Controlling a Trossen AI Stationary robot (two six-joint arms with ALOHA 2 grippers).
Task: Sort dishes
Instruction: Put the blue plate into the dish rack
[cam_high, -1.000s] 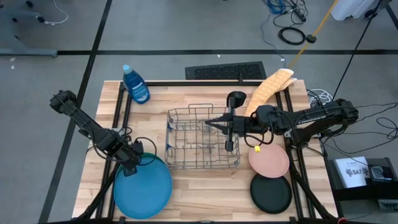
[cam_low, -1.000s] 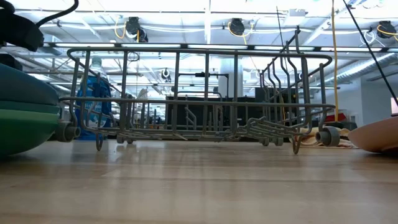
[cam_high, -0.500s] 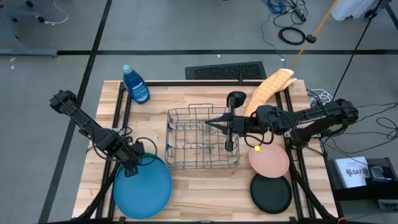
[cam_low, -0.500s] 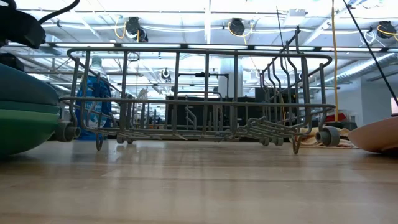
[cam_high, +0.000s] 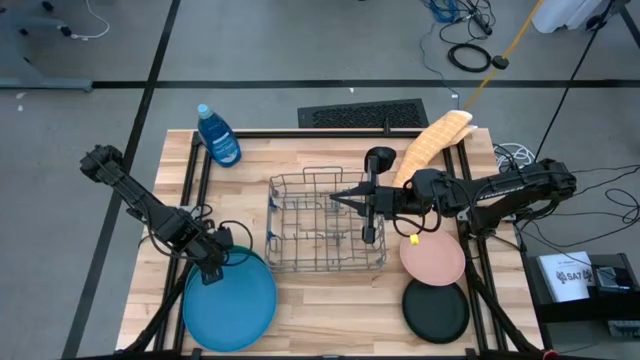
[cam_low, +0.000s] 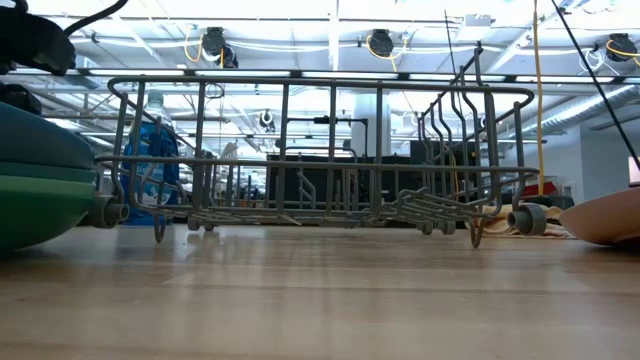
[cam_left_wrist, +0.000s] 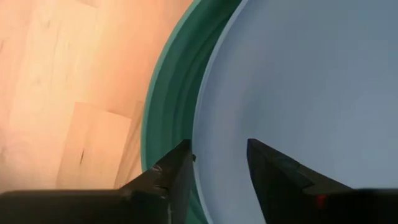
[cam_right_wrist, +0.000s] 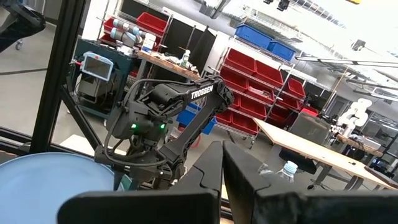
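A large blue plate (cam_high: 230, 300) lies on top of a teal plate (cam_left_wrist: 168, 93) and a green one (cam_low: 40, 200), stacked at the table's near left. My left gripper (cam_left_wrist: 217, 168) points steeply down over the stack's far-left rim, open. One finger stands outside the blue plate's rim (cam_left_wrist: 198, 134), over the teal rim, and the other stands over the blue plate. A pink plate (cam_high: 433, 258) and a black plate (cam_high: 436, 310) lie flat at the near right. My right gripper (cam_high: 340, 198) is shut and held level, high above the wire rack (cam_high: 325, 232), with nothing in it. My left gripper straddles the blue plate's far-left rim (cam_left_wrist: 198, 134) from above with its fingers apart. Whether either fingertip (cam_left_wrist: 180, 163) touches a plate, I cannot tell.
The wire rack stands at the table's middle. A blue soap bottle (cam_high: 218, 137) stands at the far left. A tan object (cam_high: 432, 145) lies at the far right. Bare wood (cam_high: 330, 310) shows between the plate stack and the black plate.
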